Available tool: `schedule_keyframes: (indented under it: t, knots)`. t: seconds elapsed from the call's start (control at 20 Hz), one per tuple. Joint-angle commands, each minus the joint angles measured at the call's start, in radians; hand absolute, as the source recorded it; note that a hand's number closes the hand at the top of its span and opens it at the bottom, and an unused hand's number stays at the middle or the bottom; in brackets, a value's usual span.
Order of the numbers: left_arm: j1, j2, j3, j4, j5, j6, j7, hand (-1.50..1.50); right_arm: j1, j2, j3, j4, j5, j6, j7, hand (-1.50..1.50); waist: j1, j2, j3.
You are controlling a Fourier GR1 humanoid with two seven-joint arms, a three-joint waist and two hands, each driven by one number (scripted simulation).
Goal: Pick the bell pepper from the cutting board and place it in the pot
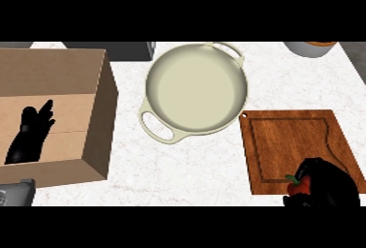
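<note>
A red bell pepper (299, 185) with a green stem lies at the near edge of the wooden cutting board (289, 140) at the lower right. My right hand (328, 186) curls round it from the right and hides most of it. The cream pot (196, 89), shallow with two loop handles, stands at the upper middle, left of the board, with nothing inside. My left hand (32, 133) rests open at the left, fingers pointing up, inside the cardboard box.
A large open cardboard box (57, 116) fills the left side. A dark appliance (132, 51) sits at the back beside the pot. A grey bowl (311, 47) with an orange inside stands at the back right. White marble counter (178, 169) lies between box and board.
</note>
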Motion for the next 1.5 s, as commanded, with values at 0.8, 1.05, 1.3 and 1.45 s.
schedule_keyframes:
  t: [0.8, 1.05, 1.3, 1.45]
  knots:
    - [-0.015, -0.039, 0.008, -0.015, -0.041, 0.001, 0.017, 0.0, -0.119, -0.048, 0.114, -0.584, 0.241, 0.024, 0.057, 1.5, 0.001, -0.002, -0.001]
    - [-0.003, -0.038, -0.005, -0.04, -0.047, -0.013, 0.018, 0.0, -0.347, -0.014, 0.176, -0.646, 0.293, 0.088, 0.101, 1.5, 0.017, -0.002, -0.002]
    - [-0.035, -0.013, 0.039, 0.039, -0.02, -0.042, -0.017, 0.0, -0.686, 0.045, 0.164, -0.578, 0.259, 0.313, 0.176, 1.5, 0.012, 0.0, -0.003]
    - [-0.002, -0.035, 0.023, -0.005, -0.028, -0.036, -0.008, 0.0, -0.861, 0.149, 0.157, -0.427, 0.243, 0.397, 0.208, 1.5, 0.016, -0.001, -0.002]
